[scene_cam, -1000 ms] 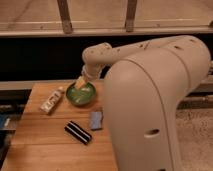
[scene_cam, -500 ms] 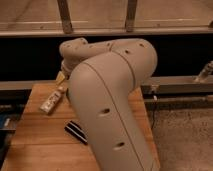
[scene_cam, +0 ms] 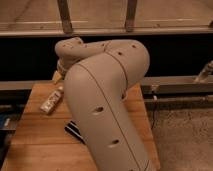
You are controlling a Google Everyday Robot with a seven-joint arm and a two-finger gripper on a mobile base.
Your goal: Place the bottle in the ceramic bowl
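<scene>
The bottle [scene_cam: 51, 101], slim and pale with a whitish label, lies on its side on the left part of the wooden table [scene_cam: 30, 142]. My big beige arm [scene_cam: 105, 105] fills the middle of the camera view and hides the ceramic bowl. Only a small yellowish piece of my gripper [scene_cam: 57, 76] peeks out under the wrist, just behind the bottle's far end and apart from it. It stands open, and nothing shows in it.
A black block with white stripes [scene_cam: 74, 131] sticks out from under the arm near the table's middle. A metal rail [scene_cam: 170, 31] and dark gap run behind the table. A blue object [scene_cam: 4, 122] sits off the left edge. Grey floor lies right.
The arm has swung left and a little away from the camera, so it now covers the bowl and the sponge. The bottle has stayed where it was.
</scene>
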